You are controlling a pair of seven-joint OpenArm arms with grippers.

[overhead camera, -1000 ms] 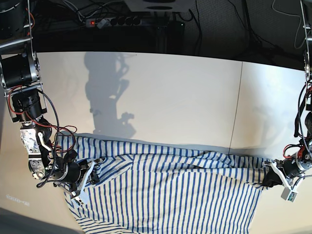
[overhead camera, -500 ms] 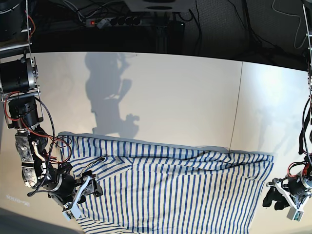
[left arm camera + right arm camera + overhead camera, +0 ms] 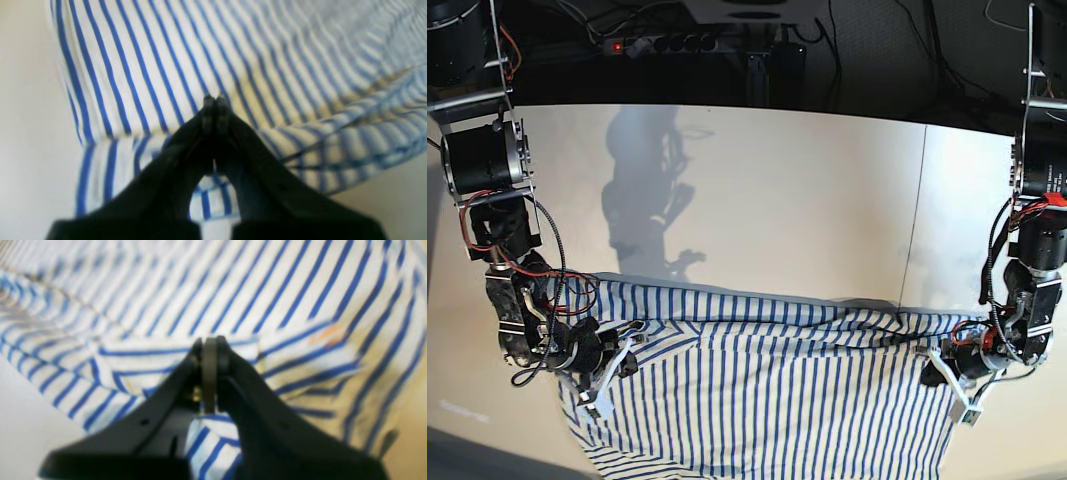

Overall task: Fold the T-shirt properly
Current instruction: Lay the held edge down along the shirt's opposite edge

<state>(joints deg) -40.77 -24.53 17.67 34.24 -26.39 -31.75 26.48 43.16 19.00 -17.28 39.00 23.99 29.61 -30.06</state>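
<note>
Having closed the last little way since the earlier frames, now pinching cloth again at both ends of the striped T-shirt, where half a second ago still slightly open. Lying across the near half of the white bench, the T-shirt, with its lower edge running off the bottom of the base view and its far edge forming a loosely rumpled line from one arm to the other. Pressing together, the left hand, tips meeting on a rolled fold at the shirt's corner in the left wrist view, on the right side of the base view. Pressing together likewise, the right hand, clamped over a bunched, doubled hem with a small orange mark just beside it, on the left side of the base view. Judging the grips as shallow: only a thin edge caught at each end, so probably slipping free if lifted fast or pulled apart too hard. Possibly catching two layers on the bunched side and one on the other, so likely skewing the fold or dragging a crease across the middle. Sagging of the slack centre also looking likely if raised unevenly.
</note>
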